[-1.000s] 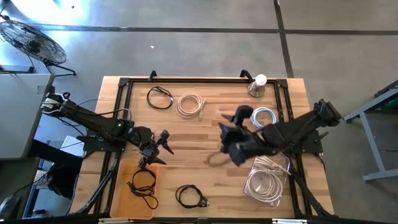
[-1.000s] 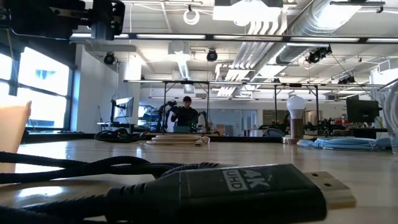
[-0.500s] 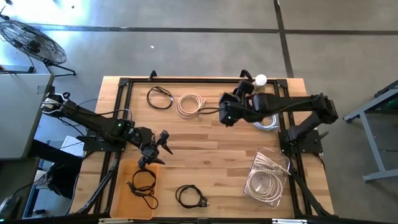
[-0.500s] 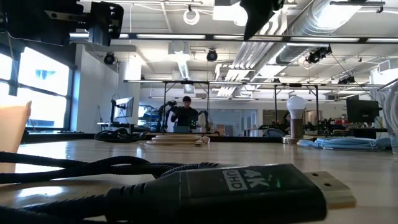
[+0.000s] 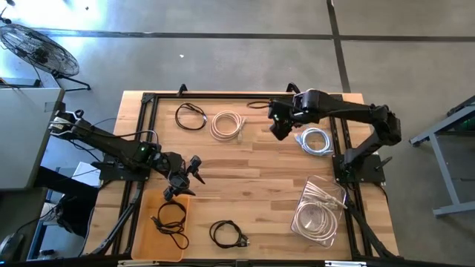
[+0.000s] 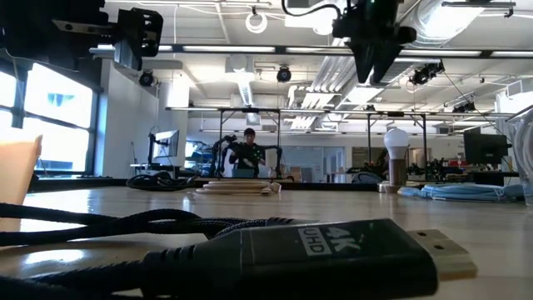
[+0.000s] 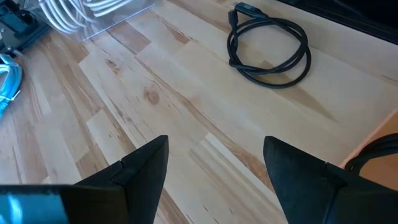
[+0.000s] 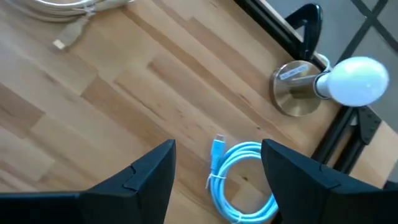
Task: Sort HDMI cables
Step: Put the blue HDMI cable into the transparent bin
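HDMI cables lie coiled on the wooden table: a black coil (image 5: pixel 191 116) and a cream coil (image 5: pixel 227 124) at the far side, a pale bluish-white coil (image 5: pixel 315 141) at the far right, and a black coil (image 5: pixel 228 234) near the front edge. My right gripper (image 5: pixel 276 127) hangs open above the far right, pointing steeply down; the pale coil (image 8: pixel 239 180) shows between its fingers, well below them. My left gripper (image 5: pixel 187 178) hovers open over the left middle with nothing between its fingers; a black coil (image 7: pixel 270 46) lies ahead of it.
An orange tray (image 5: pixel 148 237) at the near left holds a black coil (image 5: pixel 171 221). A clear bin (image 5: pixel 330 189) at the near right holds white coils (image 5: pixel 315 219). A white bulb on a metal base (image 8: pixel 298 96) stands at the far right corner. A black frame (image 5: pixel 148 100) runs round the table.
My right gripper has swung from the table's middle, beside the clear bin, toward the far edge, turning as it went, and now hangs beside the pale coil.
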`<state>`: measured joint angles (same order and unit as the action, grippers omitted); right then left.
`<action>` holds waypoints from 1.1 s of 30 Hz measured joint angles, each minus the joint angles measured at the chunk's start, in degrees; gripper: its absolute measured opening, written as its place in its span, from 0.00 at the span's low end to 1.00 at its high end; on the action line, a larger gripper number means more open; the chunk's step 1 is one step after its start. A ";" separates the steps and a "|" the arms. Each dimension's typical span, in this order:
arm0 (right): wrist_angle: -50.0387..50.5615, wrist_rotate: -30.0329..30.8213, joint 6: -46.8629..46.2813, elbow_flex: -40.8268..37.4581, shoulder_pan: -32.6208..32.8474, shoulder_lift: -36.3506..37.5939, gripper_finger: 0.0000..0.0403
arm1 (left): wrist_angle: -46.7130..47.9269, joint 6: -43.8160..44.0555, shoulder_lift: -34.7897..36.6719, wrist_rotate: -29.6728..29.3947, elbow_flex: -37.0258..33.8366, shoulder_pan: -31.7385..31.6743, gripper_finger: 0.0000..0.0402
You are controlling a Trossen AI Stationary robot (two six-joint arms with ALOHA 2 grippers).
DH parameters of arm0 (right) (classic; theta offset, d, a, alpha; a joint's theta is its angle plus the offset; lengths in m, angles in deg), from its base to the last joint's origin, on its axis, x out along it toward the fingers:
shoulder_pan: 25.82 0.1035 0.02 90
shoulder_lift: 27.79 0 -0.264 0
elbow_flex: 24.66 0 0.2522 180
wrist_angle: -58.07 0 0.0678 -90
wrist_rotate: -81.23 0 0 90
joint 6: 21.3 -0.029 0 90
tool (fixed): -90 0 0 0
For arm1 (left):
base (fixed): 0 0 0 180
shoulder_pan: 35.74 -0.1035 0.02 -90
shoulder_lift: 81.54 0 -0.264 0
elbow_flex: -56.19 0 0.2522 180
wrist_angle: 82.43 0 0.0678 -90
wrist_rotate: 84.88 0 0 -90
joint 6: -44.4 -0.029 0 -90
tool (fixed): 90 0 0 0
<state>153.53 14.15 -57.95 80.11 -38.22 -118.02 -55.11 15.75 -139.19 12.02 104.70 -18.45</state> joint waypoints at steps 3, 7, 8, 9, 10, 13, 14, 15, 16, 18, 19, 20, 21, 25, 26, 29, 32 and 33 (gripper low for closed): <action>0.36 0.37 0.93 0.00 -1.14 -0.48 0.56 | -0.02 0.00 0.00 -0.01 0.00 0.01 0.64; 1.90 -2.64 1.68 0.00 -3.09 -2.07 0.57 | -0.02 0.44 0.00 -0.01 0.00 0.00 0.64; 2.45 -3.39 1.97 0.00 -3.43 -2.62 0.57 | -0.02 0.44 0.00 -0.02 0.00 0.00 0.64; 2.95 -4.04 2.02 0.00 -3.67 -3.27 0.57 | -0.02 0.44 0.00 -0.02 0.00 0.00 0.64; 3.41 -4.54 1.97 0.00 -3.91 -3.80 0.57 | -0.04 0.44 0.00 -0.02 0.00 0.01 0.64; 4.91 -5.52 0.91 0.00 -4.26 -5.68 0.57 | -0.02 0.44 0.00 -0.02 0.00 -0.01 0.64; 5.59 -5.92 0.63 0.00 -4.39 -6.41 0.57 | 0.02 0.44 0.00 -0.02 0.00 -0.01 0.64; 6.29 -6.50 0.59 0.00 -4.47 -7.07 0.57 | 0.05 0.44 0.00 -0.02 0.00 0.01 0.64; 6.86 -7.14 0.55 0.00 -4.50 -7.75 0.57 | 0.05 0.46 0.00 -0.02 0.00 0.01 0.64; 8.06 -8.17 -0.24 -0.16 -4.50 -8.99 0.56 | 0.14 0.46 0.00 -0.02 0.00 0.01 0.64; 8.14 -8.91 -1.15 -0.81 -4.50 -9.31 0.56 | 0.14 0.46 0.00 -0.02 0.00 0.01 0.64; 8.12 -9.98 -1.86 -1.99 -4.63 -9.41 0.56 | 0.14 0.46 0.00 -0.03 0.00 0.01 0.64; 8.05 -11.21 -1.89 -3.37 -4.89 -9.42 0.56 | 0.04 0.46 0.00 -0.03 -0.08 0.01 0.64; 7.16 -11.95 -0.78 -10.33 -6.09 -9.44 0.57 | -0.50 0.67 0.00 -0.04 -1.98 0.01 0.64; 7.12 -11.96 -0.77 -12.10 -6.39 -9.44 0.57 | -0.54 0.81 0.00 -0.11 -2.72 0.01 0.64; 4.66 -11.94 -0.27 -17.04 -6.86 -9.44 0.56 | -2.35 1.09 -0.02 -0.17 -5.04 0.01 0.64; 1.29 -12.45 1.29 -21.15 -7.52 -9.46 0.56 | -6.39 1.08 -0.04 -0.17 -6.95 0.01 0.64; 0.10 -12.94 1.60 -22.23 -7.74 -9.46 0.56 | -7.28 1.08 -0.04 -0.17 -7.35 0.01 0.64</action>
<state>153.63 1.21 -56.35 57.88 -45.96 -127.49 -62.39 16.83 -139.23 11.85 97.35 -18.44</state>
